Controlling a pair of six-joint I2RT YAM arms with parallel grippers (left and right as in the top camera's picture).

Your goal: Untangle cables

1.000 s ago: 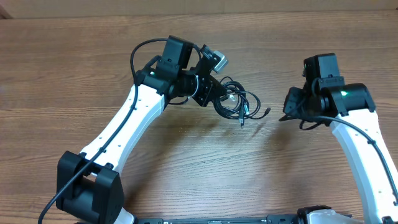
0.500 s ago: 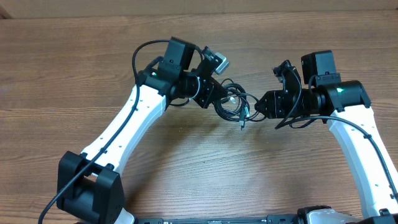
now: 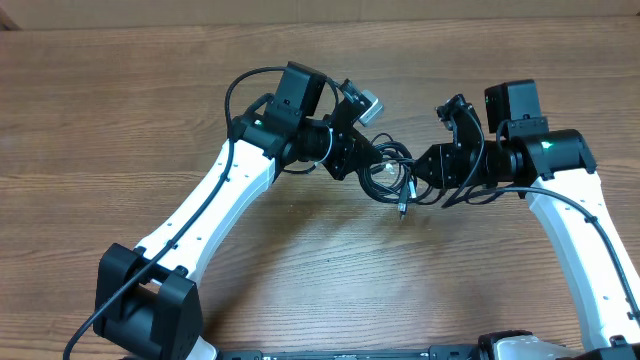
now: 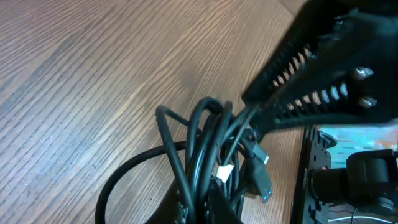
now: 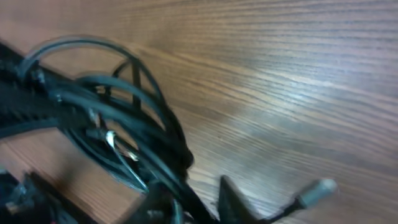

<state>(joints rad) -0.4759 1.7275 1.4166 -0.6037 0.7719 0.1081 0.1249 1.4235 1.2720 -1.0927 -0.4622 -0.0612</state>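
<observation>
**A:** Where are we with this? Anything pulled free yet?

**B:** Not that I can see. The cables are one dark clump, loops wound through each other, hanging between the two arms over the middle of the counter. I can't tell whether the lowest loop touches the wood.

**A:** Who's got hold of it?

**B:** The left claw is clamped tight on the thick of the bundle. From its own camera the cords come straight out from between its fingers.

**A:** And the right?

**B:** The right claw is in at the bundle's edge, just beside the left one. Its fingers are still closing around the cords, with a small gap between the tips.

**A:** So both are on it. Any loose ends?

**B:** One plug dangles below the clump on a short tail. That's one end I'd call free, with a lighter connector beside it.

**A:** So it's early days?

**B:** I'd say so. No cord lies on its own on the counter and nothing is laid out straight. The grips are nearly set, but the real work is all ahead: drawing one strand out of the loops, then doing the same for the others.
</observation>
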